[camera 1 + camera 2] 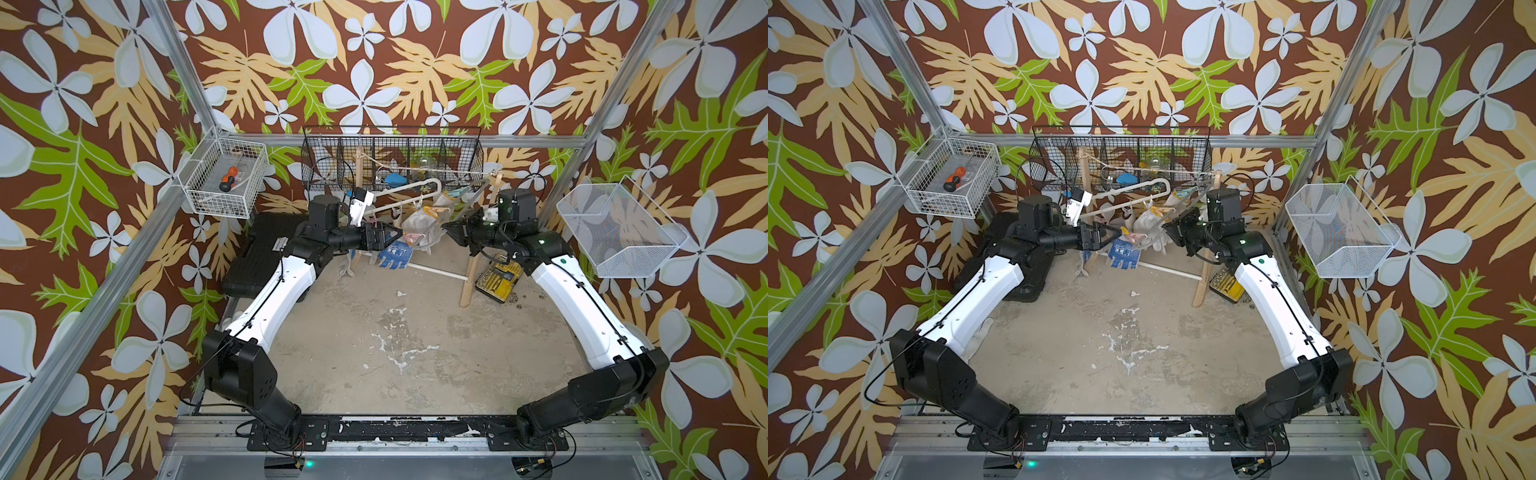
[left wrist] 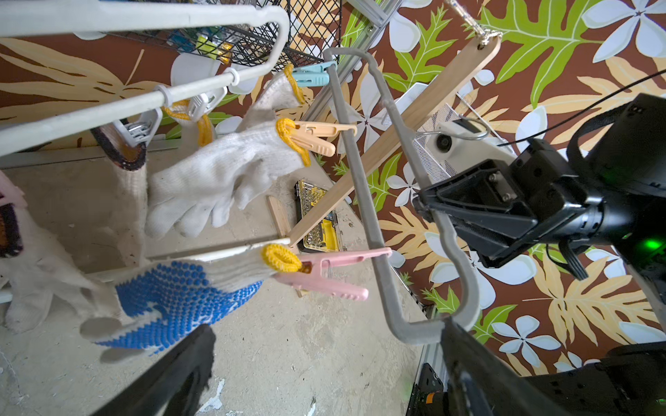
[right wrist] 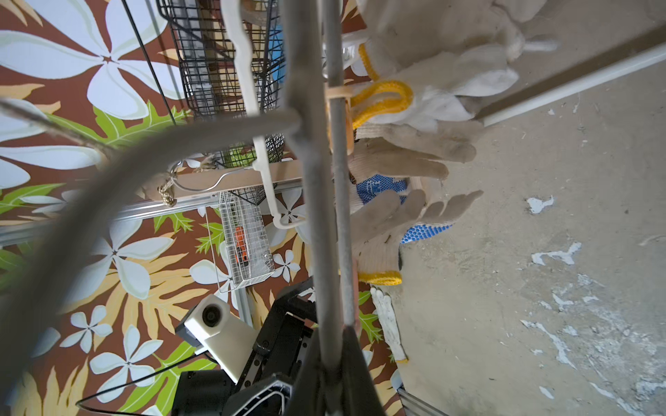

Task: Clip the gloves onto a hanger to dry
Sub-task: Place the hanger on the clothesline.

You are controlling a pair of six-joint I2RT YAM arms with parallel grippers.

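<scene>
Gloves point(image 1: 419, 222) hang at the back off the hangers point(image 1: 407, 188), cuffs pegged up top, fingers drooping floorward, long axis roughly vertical. We see right gripper point(image 2: 425, 205) clamped on the grey hanger point(image 2: 362, 187), left gripper point(image 1: 392, 240) fingers spread apart. White wire basket point(image 1: 216, 203) holds a screwdriver point(image 1: 227, 179).

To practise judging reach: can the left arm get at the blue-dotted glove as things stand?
Probably yes. The left gripper is open right beside the blue-dotted glove, with nothing between them. The right gripper, shut on the grey hanger, is on the hanger's other side.
</scene>
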